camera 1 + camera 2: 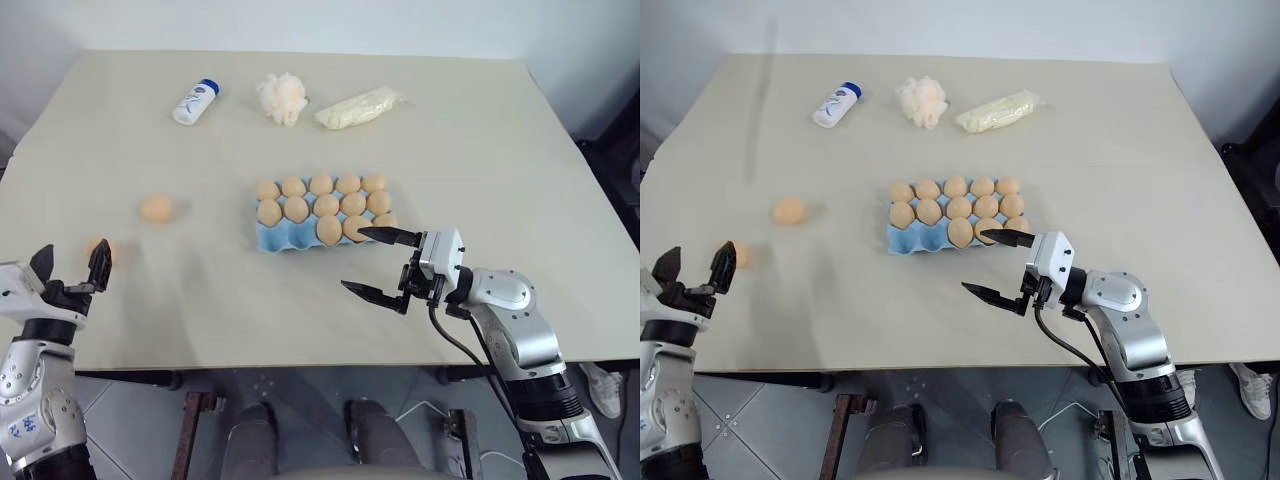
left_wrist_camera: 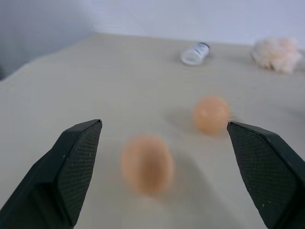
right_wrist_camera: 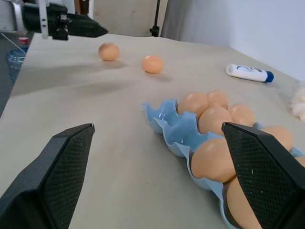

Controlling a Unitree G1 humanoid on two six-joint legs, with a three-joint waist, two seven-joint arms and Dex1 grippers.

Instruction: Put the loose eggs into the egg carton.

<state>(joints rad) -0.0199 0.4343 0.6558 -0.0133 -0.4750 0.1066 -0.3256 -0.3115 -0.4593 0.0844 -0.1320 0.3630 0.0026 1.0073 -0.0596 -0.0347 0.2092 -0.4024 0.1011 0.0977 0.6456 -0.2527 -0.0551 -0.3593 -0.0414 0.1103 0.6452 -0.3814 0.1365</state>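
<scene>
Closest in, the left hand [image 1: 70, 272] sits at the near left edge of the counter [image 1: 500, 150] with its fingers spread wide and nothing between them, and one of the loose eggs [image 1: 100, 250] lies just past its fingertips, pretty much lined up between them in the left wrist view. The right hand [image 1: 383, 266] hovers near the front edge too, also released and empty, turned sideways so one finger tip reaches right up to the near right corner of the egg carton [image 1: 272, 238]. A second loose egg [image 1: 156, 208] rests a bit further in, well apart from the carton on its left side. The carton itself sits around the middle of the counter and looks mostly full: the back two rows seem packed, while the front row has eggs toward the right and two or three bare blue cups at the left end, so there's room for both strays. So most of the job looks done, with two eggs left to go, and the nearer one looks like the next pickup. That egg is well in from the counter's left edge, so a clumsy nudge shouldn't roll it off. The stretch between the strays and the carton is open and flat. Way at the back are a small white bottle [image 1: 195, 101], a white fluffy puff [image 1: 282, 97] and a pale yellow wrapped packet [image 1: 358, 108], all well out of the way.
</scene>
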